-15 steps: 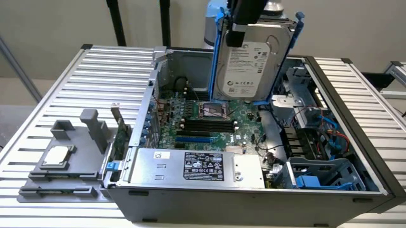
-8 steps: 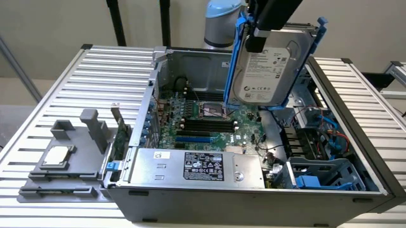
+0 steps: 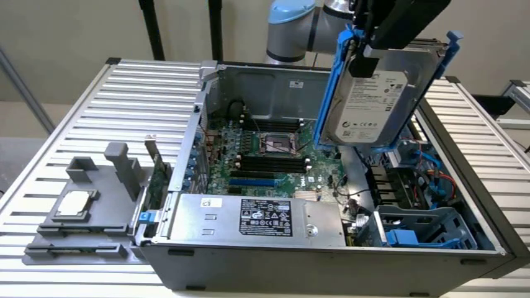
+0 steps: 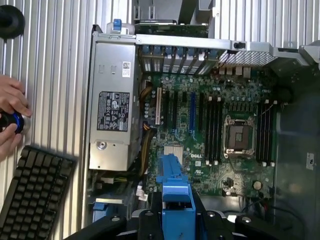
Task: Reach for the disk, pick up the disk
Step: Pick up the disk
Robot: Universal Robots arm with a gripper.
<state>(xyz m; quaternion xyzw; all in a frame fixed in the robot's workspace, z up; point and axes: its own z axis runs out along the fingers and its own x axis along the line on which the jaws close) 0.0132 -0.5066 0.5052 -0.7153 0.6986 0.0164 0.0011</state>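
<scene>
The disk point(image 3: 373, 102), a silver-grey hard drive with a white label and a bright blue carrier frame, hangs tilted in the air above the right side of the open computer case point(image 3: 331, 264). My black gripper point(image 3: 377, 49) is shut on its upper end, and the disk touches nothing below. In the wrist view the blue frame edge of the disk point(image 4: 175, 197) sticks out between the black fingers point(image 4: 145, 220), with the motherboard point(image 4: 225, 130) far beneath.
Inside the case lie the silver power supply box with a black label point(image 3: 257, 217) and a blue drive cage point(image 3: 422, 226). A grey tray point(image 3: 49, 248) with a small silver chip point(image 3: 76, 202) sits at the exterior view's left. A hand point(image 4: 10, 107) and a keyboard point(image 4: 32, 192) are beside the case.
</scene>
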